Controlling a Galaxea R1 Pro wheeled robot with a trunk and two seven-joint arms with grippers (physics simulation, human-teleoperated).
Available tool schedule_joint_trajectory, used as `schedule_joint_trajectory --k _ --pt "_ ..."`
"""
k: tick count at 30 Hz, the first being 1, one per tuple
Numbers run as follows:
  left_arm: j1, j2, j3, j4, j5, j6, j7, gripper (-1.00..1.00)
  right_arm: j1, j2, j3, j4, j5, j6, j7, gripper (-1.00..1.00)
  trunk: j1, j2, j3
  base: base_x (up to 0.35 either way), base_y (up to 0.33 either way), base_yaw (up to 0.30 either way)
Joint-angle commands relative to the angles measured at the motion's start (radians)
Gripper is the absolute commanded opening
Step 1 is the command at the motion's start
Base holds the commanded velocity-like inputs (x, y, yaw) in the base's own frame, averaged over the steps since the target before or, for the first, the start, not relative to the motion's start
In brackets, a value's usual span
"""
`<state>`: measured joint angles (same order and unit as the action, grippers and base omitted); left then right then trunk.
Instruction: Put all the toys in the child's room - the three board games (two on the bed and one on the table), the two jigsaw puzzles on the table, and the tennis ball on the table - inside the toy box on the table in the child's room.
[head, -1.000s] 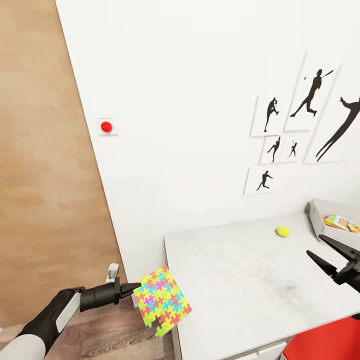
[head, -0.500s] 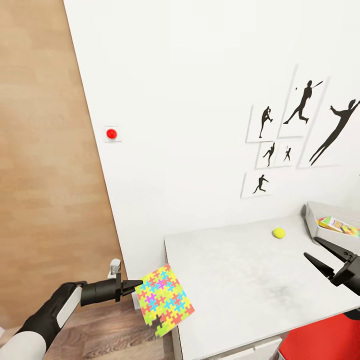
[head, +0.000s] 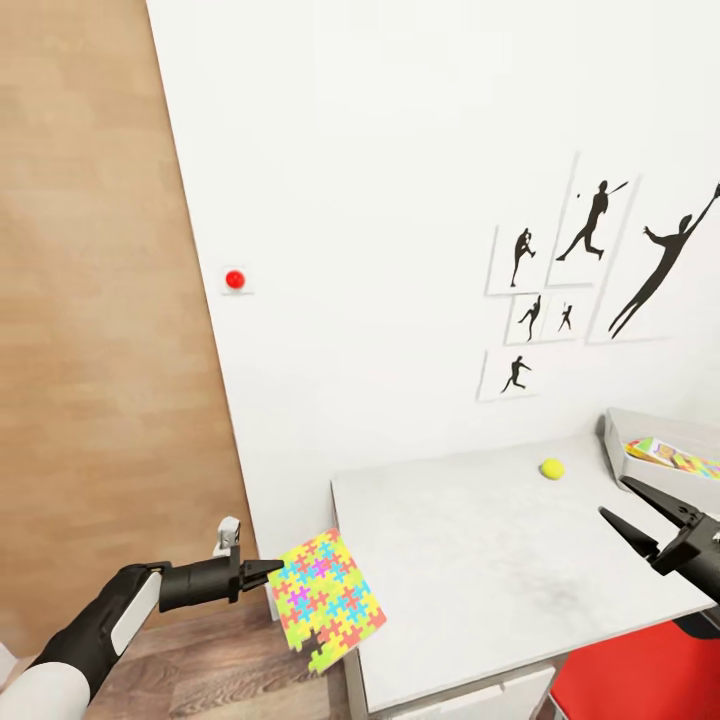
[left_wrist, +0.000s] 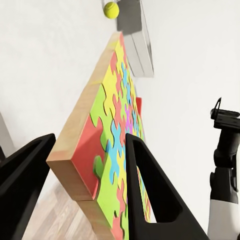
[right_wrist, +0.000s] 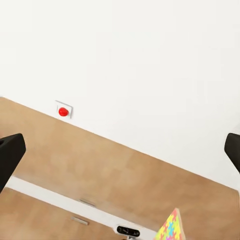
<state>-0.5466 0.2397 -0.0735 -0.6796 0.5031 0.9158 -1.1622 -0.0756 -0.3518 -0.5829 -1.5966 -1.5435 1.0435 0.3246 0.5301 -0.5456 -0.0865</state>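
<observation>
My left gripper (head: 272, 575) is shut on a corner of a jigsaw puzzle (head: 325, 600), a thick wooden-edged board of red, yellow, green and blue pieces, held tilted in the air just off the table's (head: 470, 560) left front corner. In the left wrist view the puzzle (left_wrist: 116, 140) stands edge-on between the black fingers (left_wrist: 150, 200). The tennis ball (head: 551, 468) lies near the wall, left of the toy box (head: 618, 432), which holds a printed board game (head: 675, 457). My right gripper (head: 615, 498) hovers open over the table's right part, in front of the toy box.
A white wall with black sports silhouettes (head: 560, 290) and a red button (head: 235, 280) backs the table. Wood panelling (head: 90, 350) covers the left side. A red object (head: 640, 680) sits low at the front right. White drawers (head: 470, 700) show under the tabletop.
The whole picture has shifted a little, so the camera moved. Both arms keep their poses; the puzzle stays in my left gripper and the right gripper stays open.
</observation>
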Motion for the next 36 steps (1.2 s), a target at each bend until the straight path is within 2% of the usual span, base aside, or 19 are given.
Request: schedule_joint_trajectory --k 1,3,6,9,21,27,36 --pt "-0.001 0.001 -0.004 0.000 0.003 0.003 0.001 -1.00 -0.001 0.000 -0.001 0.000 0.011 0.004 0.010 1.00 -0.003 0.006 0.003 -0.013 0.000 0.062" --pt "-0.001 0.001 -0.004 0.000 0.003 0.003 0.001 -1.00 -0.001 0.001 0.002 0.001 0.016 0.004 0.009 1.00 -0.011 0.020 0.013 -0.005 0.000 0.069" --pt "-0.001 0.001 -0.005 0.000 0.003 0.003 0.001 -1.00 -0.001 0.003 0.001 0.001 0.080 0.004 0.010 1.00 -0.023 0.041 0.027 -0.072 0.000 0.089" --pt "-0.001 0.001 -0.005 0.000 0.003 0.003 0.001 -1.00 -0.001 0.003 0.000 0.001 0.099 0.004 0.011 1.00 -0.034 0.062 0.040 -0.255 0.000 0.122" --pt "-0.001 0.001 -0.005 0.000 0.003 0.003 0.001 -1.00 -0.001 0.006 0.011 0.001 0.105 0.004 0.011 1.00 -0.080 0.146 0.079 -0.024 0.000 0.021" --pt "-0.001 0.001 -0.005 0.000 0.003 0.003 0.001 -1.00 -0.001 0.024 0.010 0.001 0.105 0.004 0.013 1.00 -0.080 0.146 0.082 0.000 0.000 -0.158" --pt "-0.001 0.001 -0.005 0.000 0.003 0.003 0.001 -1.00 -0.001 0.031 0.009 0.001 0.105 0.004 0.012 1.00 -0.080 0.146 0.089 0.000 0.000 -0.226"
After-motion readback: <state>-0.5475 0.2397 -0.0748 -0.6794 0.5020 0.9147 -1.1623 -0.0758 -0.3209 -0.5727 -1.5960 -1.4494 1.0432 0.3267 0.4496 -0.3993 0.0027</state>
